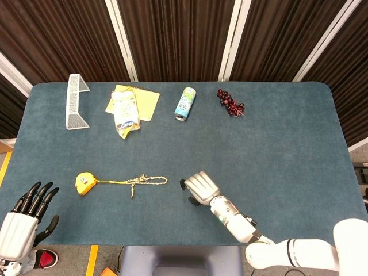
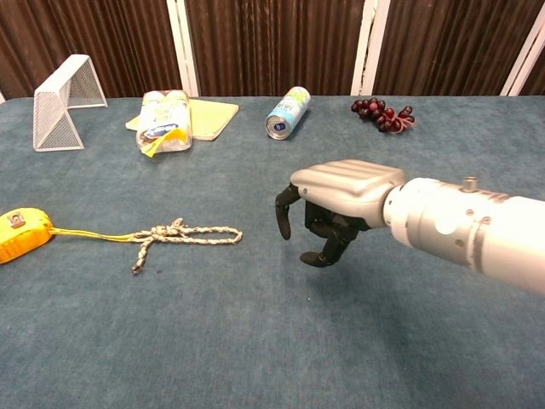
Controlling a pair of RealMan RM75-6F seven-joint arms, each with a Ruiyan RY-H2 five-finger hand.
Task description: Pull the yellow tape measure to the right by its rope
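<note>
From the head view, the blue tabletop (image 1: 287, 144) carries the yellow tape measure (image 1: 84, 183) near its front left, with a thin yellow cord running right from it into a knotted, looped rope (image 1: 148, 181). The right hand (image 1: 199, 188) hovers palm down just to the right of the rope's loop end, apart from it, its dark fingers curled downward and spread with nothing between them. The left hand (image 1: 26, 218) sits off the tabletop's front left corner, fingers straight and apart, holding nothing. Along the far edge lie a small white wire goal (image 1: 75, 102), a plastic-wrapped packet (image 1: 125, 112) resting on a yellow pad (image 1: 145, 102), a can (image 1: 185, 104) on its side, and a dark red bunch of grapes (image 1: 230, 103).

From the chest view, the tape measure (image 2: 19, 233) lies at the left edge of the picture, its rope (image 2: 186, 233) stretched toward the middle of the tabletop (image 2: 255, 341). The right hand (image 2: 332, 204) hangs above the cloth to the right of the loop, with a clear gap between the nearest fingertip and the rope; its fingers point down, loosely bent, empty. Behind it stand the goal (image 2: 65, 102), the packet (image 2: 164, 120), the can (image 2: 288, 112) and the grapes (image 2: 382, 115). The left hand does not show here.
</note>
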